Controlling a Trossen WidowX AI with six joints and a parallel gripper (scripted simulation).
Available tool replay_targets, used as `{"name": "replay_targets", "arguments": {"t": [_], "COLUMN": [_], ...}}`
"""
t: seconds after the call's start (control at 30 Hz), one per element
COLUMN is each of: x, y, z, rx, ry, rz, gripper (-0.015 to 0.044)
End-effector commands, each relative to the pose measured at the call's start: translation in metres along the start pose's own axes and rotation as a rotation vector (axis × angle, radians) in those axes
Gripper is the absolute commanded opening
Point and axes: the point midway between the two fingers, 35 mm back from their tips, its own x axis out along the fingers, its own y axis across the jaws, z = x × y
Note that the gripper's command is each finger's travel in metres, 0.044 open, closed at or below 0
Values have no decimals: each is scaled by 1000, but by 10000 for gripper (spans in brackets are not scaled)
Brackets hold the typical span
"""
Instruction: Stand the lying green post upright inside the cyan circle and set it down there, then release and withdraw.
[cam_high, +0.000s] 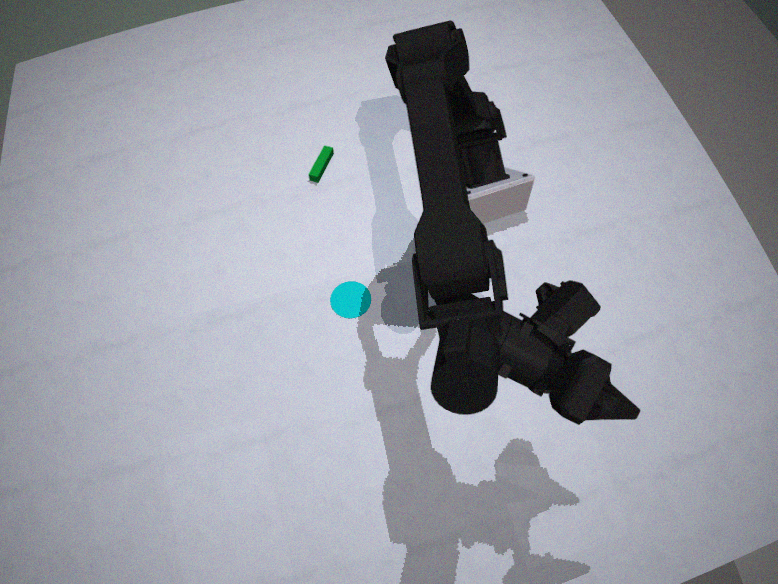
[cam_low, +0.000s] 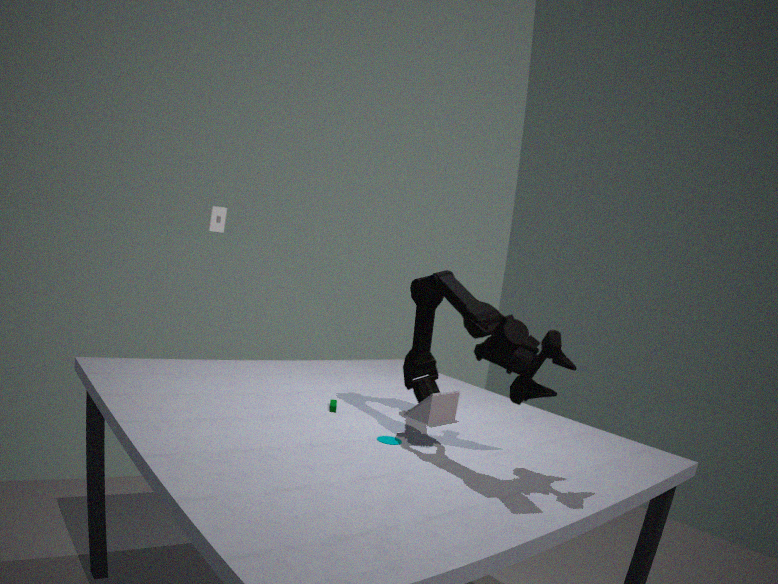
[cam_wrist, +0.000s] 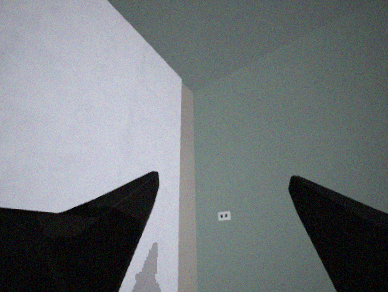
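Note:
The green post (cam_high: 321, 164) (cam_low: 333, 406) lies flat on the white table (cam_high: 125, 389) (cam_low: 251, 496), well left of the arm's base. The cyan circle (cam_high: 348, 300) (cam_low: 388, 440) is marked on the table nearer the front, partly under the arm's shadow, with nothing on it. My gripper (cam_high: 622, 405) (cam_low: 561, 379) (cam_wrist: 223, 180) is open and empty. It hangs in the air to the right of the base, turned on its side, far from both the post and the circle. The wrist view shows only the table's edge and the wall between the two fingers.
The arm's pale base block (cam_high: 502, 194) (cam_low: 439, 408) stands on the table behind the circle. The table's right edge (cam_low: 659, 468) lies well to the right of the gripper. Green walls stand behind and to the right.

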Motion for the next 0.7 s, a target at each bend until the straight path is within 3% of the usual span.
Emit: {"name": "replay_targets", "arguments": {"t": [0.0, 0.2, 0.67], "x": [-2, -74, -265], "y": [0, 12, 110], "z": [-1, -17, -5], "rx": [10, 333, 1187], "ry": [6, 216, 770], "rz": [1, 30, -14], "gripper": [374, 233, 233]}}
